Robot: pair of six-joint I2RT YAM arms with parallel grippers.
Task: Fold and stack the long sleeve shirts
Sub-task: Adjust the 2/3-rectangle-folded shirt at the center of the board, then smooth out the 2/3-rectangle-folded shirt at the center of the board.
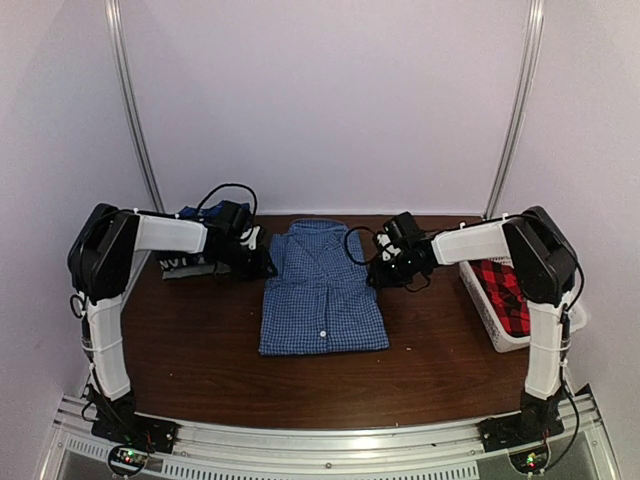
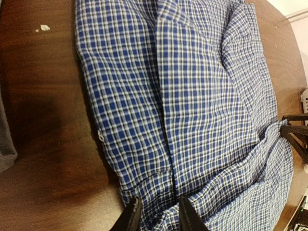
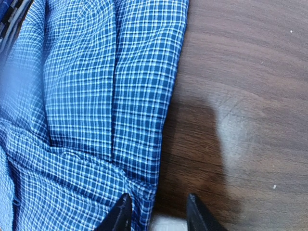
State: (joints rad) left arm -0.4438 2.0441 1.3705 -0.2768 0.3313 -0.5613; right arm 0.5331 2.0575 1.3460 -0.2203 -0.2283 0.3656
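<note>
The blue-and-white checked shirt (image 1: 322, 290) lies folded in a rectangle at mid-table, collar toward the back. My left gripper (image 1: 262, 262) is low at its upper left corner. In the left wrist view its jaws (image 2: 160, 216) stand apart, and a rumpled fold of the shirt (image 2: 192, 96) lies between them. My right gripper (image 1: 378, 272) is at the shirt's upper right edge. Its jaws (image 3: 159, 214) are open: one finger rests over the edge of the shirt (image 3: 96, 96) and the other over bare wood. A red-and-black plaid shirt (image 1: 503, 288) lies in the basket.
A white slatted basket (image 1: 492, 325) stands at the right edge of the table, beside the right arm. Dark cloth (image 1: 188, 265) lies at the back left under the left arm, with a bit of blue (image 1: 188, 212) behind it. The wooden tabletop (image 1: 200, 360) runs in front of the shirt.
</note>
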